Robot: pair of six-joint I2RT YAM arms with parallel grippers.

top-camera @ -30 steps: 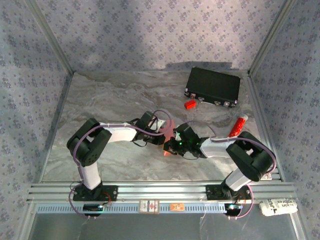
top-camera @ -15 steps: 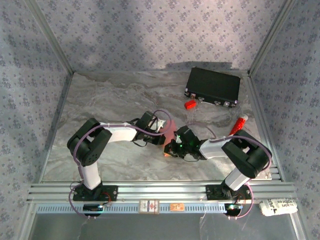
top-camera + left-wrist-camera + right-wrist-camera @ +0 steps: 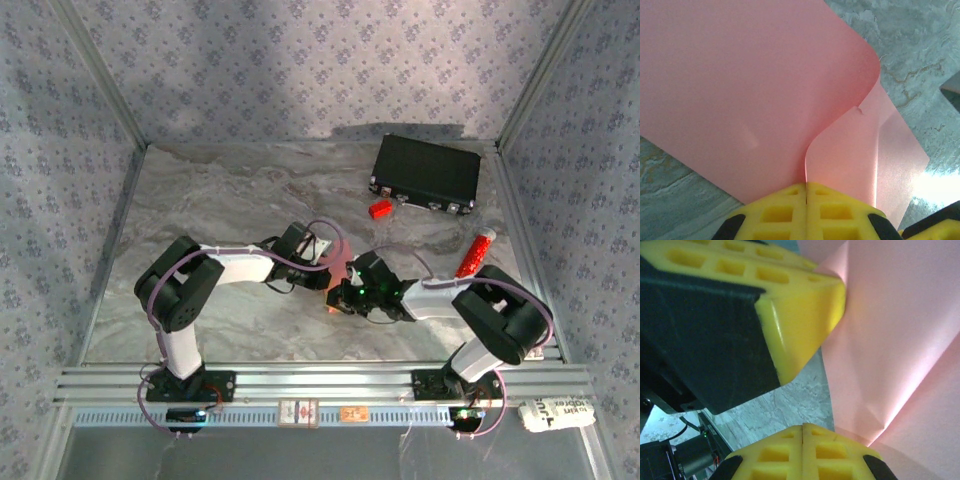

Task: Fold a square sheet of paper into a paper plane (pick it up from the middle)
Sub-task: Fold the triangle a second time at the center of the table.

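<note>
Currently, the marbled table [image 3: 220, 200] carries the work at its centre; the black case [image 3: 427, 172] sits well apart at the far right.

Task item: the square sheet of paper [image 3: 740, 90] is at mid-table, between the two wrists, seen from above as a small pink patch [image 3: 338, 262]. It is curled over on itself in a soft bend. One straight crease line shows near its right part in the left wrist view.

Left gripper [image 3: 806, 187]: pads pressed together, paper pinched at the seam. Right gripper [image 3: 803, 432]: pads likewise pressed together, but the paper lies beyond them, not in between. The two grippers sit just beside each other.

Progress, as a judgement: early. Paper grasped and bent, but no nose point, wings or dart shape; most folds remain.

Bystanders: red-and-white tube [image 3: 475, 252] and small red block [image 3: 379, 209], both apart from the paper.
</note>
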